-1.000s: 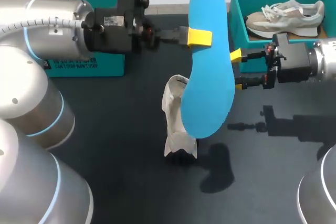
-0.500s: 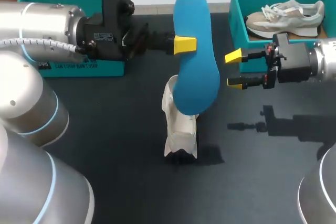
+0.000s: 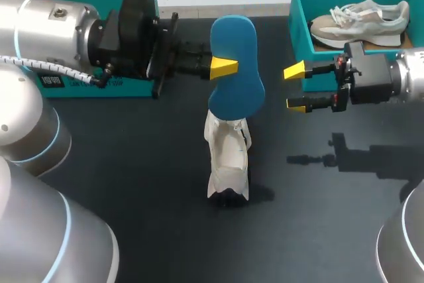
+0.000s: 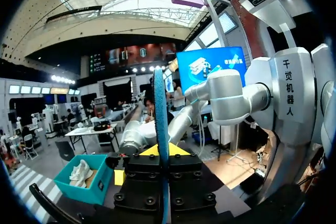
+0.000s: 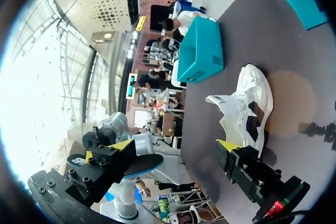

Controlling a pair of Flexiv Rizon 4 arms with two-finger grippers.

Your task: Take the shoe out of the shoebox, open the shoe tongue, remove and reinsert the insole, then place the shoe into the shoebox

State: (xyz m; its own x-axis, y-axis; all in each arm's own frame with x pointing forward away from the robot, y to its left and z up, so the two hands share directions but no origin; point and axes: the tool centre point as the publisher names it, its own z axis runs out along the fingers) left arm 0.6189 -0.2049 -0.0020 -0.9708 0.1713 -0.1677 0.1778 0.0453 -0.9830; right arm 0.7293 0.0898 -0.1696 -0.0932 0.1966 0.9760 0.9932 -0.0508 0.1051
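- My left gripper [image 3: 224, 67] is clamped on the blue insole [image 3: 233, 57], one yellow finger on each flat face; from the left wrist the insole [image 4: 159, 103] shows edge-on, running straight out between my fingers.
- The insole's long axis runs steeply downward, its near end right at the mouth of the white shoe [image 3: 227, 157]; whether it is already inside I cannot tell.
- The shoe lies on the table directly under and just nearer than the insole, its length running toward me — so the coming push, as I judge it, goes down into the opening.
- My right gripper [image 3: 296, 87] hangs with its fingers apart and nothing in them, off to the side of the shoe and just beside the teal shoebox [image 3: 298, 18]; my left is plainly the nearer arm.
- The shoebox holds another sneaker [image 3: 361, 18].
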